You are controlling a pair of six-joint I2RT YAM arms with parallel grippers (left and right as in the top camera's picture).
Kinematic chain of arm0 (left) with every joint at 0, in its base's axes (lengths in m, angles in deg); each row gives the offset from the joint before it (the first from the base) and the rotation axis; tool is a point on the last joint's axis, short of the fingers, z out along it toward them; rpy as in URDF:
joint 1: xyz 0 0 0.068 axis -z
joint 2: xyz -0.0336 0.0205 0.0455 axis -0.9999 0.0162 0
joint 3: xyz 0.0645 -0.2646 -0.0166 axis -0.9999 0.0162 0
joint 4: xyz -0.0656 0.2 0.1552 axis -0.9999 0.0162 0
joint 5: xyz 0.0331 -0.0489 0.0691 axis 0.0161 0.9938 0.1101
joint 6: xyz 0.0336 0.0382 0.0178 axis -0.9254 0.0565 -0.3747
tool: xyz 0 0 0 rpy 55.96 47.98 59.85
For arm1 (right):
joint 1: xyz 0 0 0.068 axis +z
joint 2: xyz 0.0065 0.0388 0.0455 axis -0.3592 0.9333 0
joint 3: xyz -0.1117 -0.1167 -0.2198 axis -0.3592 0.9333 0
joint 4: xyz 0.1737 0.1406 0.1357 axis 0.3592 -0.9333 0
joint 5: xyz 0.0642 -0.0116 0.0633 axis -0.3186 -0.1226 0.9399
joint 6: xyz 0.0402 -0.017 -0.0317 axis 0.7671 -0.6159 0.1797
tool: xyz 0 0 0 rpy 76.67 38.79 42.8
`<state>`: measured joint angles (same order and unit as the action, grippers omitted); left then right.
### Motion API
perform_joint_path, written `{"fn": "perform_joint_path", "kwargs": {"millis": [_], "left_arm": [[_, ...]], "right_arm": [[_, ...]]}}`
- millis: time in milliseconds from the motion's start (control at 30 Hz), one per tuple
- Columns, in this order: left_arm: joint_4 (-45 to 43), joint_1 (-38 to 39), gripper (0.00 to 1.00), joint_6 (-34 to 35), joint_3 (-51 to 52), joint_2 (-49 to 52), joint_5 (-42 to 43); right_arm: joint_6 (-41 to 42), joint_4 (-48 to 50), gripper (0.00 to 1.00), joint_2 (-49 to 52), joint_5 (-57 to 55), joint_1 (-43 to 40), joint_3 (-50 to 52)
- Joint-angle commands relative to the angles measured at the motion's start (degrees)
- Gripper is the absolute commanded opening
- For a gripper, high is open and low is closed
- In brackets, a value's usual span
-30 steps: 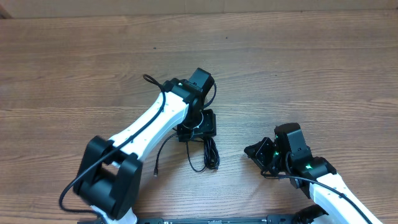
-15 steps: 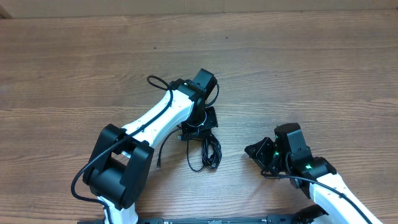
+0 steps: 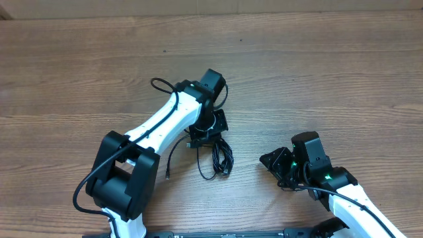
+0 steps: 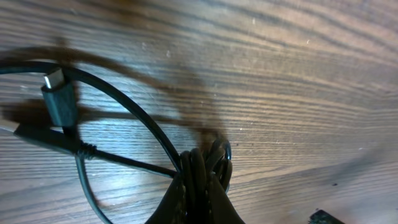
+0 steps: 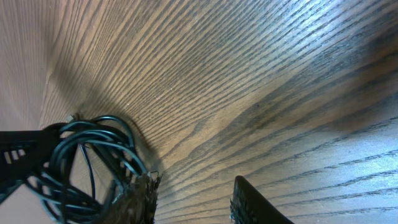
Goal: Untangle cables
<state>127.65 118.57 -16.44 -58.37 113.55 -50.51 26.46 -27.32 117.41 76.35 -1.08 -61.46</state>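
Just below the centre of the wooden table (image 3: 330, 66), the left gripper (image 3: 206, 132) points down at the 12 o'clock edge of the cables (image 3: 221, 162). In the left wrist view its claw (image 4: 199, 190) is pressed together, pinching a bunch of black strands. A loop arcs off toward 10 o'clock, past a small black plug (image 4: 59, 99) with a silver tip. From above, one loose strand trails toward 8 o'clock. At 3 o'clock of the coil, near but apart, is the right gripper (image 3: 269, 160). Its fingers (image 5: 252, 202) are spread over bare wood.
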Motion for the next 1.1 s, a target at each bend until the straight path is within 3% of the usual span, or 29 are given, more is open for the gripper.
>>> {"fn": "perform_joint_path", "kwargs": {"millis": [0,133,500,633,767,933,1067], "left_arm": [[1.9,-1.1,0.04,1.2,-2.9,0.5,0.7],[4.4,-1.8,0.04,1.7,-3.9,0.5,0.7],[13.3,-2.9,0.04,1.9,-8.0,-2.0,-4.5],[14.7,-3.0,0.04,5.6,-8.7,-7.3,-8.7],[14.5,-2.9,0.04,14.2,-8.7,-13.3,-14.1],[14.3,-2.9,0.05,22.7,-8.7,-17.5,-16.7],[15.6,-2.8,0.04,32.1,-8.6,-17.7,-16.7]], "right_arm": [[-0.2,0.3,0.40,0.0,-0.5,0.0,0.3],[-0.2,0.2,0.58,0.0,-0.1,0.0,0.3],[-0.2,1.8,0.75,0.0,7.5,0.0,0.1],[-0.2,4.4,0.76,-0.3,16.1,0.0,0.0],[1.0,6.1,0.75,-0.5,25.4,0.0,-0.2],[6.5,11.2,0.69,-0.5,34.7,1.0,-0.2],[13.9,17.7,0.68,-0.5,35.5,5.4,-0.2]]}}
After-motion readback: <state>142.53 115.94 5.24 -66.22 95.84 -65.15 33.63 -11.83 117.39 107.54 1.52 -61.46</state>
